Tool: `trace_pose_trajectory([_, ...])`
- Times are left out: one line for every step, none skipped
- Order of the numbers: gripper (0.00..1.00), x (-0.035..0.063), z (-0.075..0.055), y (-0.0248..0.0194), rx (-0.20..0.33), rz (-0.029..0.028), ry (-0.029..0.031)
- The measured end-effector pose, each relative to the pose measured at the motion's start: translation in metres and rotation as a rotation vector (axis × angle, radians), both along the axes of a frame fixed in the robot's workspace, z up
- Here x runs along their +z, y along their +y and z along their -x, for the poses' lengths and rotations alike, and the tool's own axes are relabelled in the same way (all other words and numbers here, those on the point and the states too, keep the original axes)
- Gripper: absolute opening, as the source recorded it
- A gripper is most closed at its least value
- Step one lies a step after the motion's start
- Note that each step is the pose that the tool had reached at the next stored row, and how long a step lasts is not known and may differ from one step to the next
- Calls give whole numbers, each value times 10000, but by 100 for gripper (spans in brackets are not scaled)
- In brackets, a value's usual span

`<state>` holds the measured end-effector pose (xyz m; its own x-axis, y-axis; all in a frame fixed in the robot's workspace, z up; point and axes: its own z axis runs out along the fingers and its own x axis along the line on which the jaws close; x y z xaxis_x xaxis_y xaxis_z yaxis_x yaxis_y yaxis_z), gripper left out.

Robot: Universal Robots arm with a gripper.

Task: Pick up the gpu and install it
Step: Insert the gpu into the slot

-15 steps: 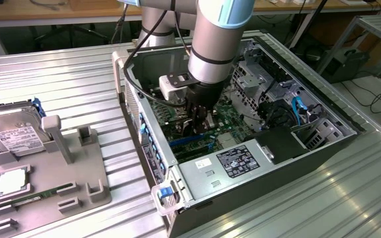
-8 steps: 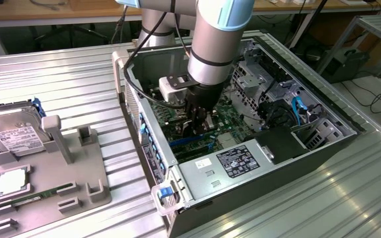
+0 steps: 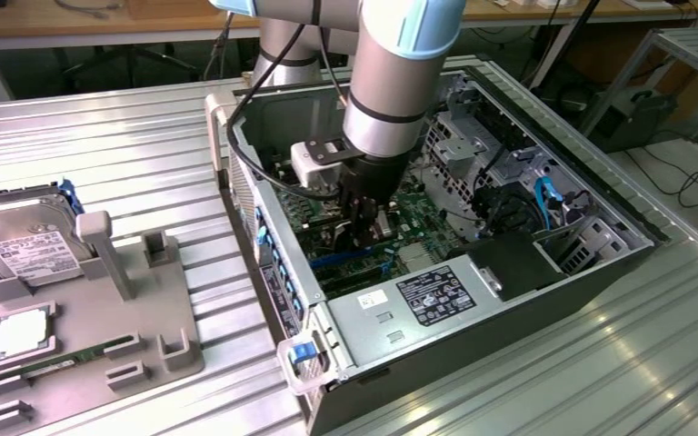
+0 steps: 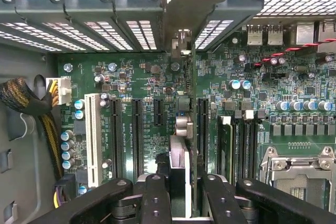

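Observation:
The gpu (image 4: 181,129) appears edge-on in the wrist view as a thin dark card standing upright over the green motherboard (image 4: 142,72), its pale metal bracket end (image 4: 181,43) up against the case's rear slot openings. My gripper (image 4: 184,187) is shut on the card, with a black finger (image 4: 156,192) on each side of it. The card stands in line with the black expansion slots (image 4: 136,129); whether it is seated in one I cannot tell. In the exterior view my gripper (image 3: 367,227) reaches down into the open computer case (image 3: 567,227), low over the board.
Memory sticks (image 4: 226,145) and the CPU socket (image 4: 299,166) flank the card on one side, a white slot (image 4: 93,140) and braided cables (image 4: 21,98) on the other. On the exterior view's left, a grey fixture (image 3: 143,336) holds a hard drive (image 3: 22,241) and a green memory stick (image 3: 70,356).

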<state>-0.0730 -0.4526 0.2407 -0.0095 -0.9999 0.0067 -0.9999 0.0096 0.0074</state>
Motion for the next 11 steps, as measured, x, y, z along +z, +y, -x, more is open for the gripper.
trace_pose_trajectory([28, 0, 0, 2, 0, 1, 0])
trace_pose_trajectory([28, 0, 0, 4, 0, 2, 1])
trace_pose_trajectory([28, -1, 0, 4, 0, 2, 1])
trace_pose_trajectory([28, -1, 0, 4, 0, 3, 2])
trace_pose_trajectory([28, -1, 1, 4, 0, 4, 2])
trace_pose_trajectory([28, -2, 3, 5, -1, 4, 2])
trace_pose_trajectory([28, -3, 5, 5, -1, 4, 2])
trace_pose_trajectory([28, -5, 6, 5, 0, 3, 1])
trace_pose_trajectory([28, -9, 6, 5, 0, 1, 0])
trace_pose_trajectory([28, -14, 7, 5, 1, 0, 0])
trace_pose_trajectory([28, -20, 8, 5, 0, 1, 1])
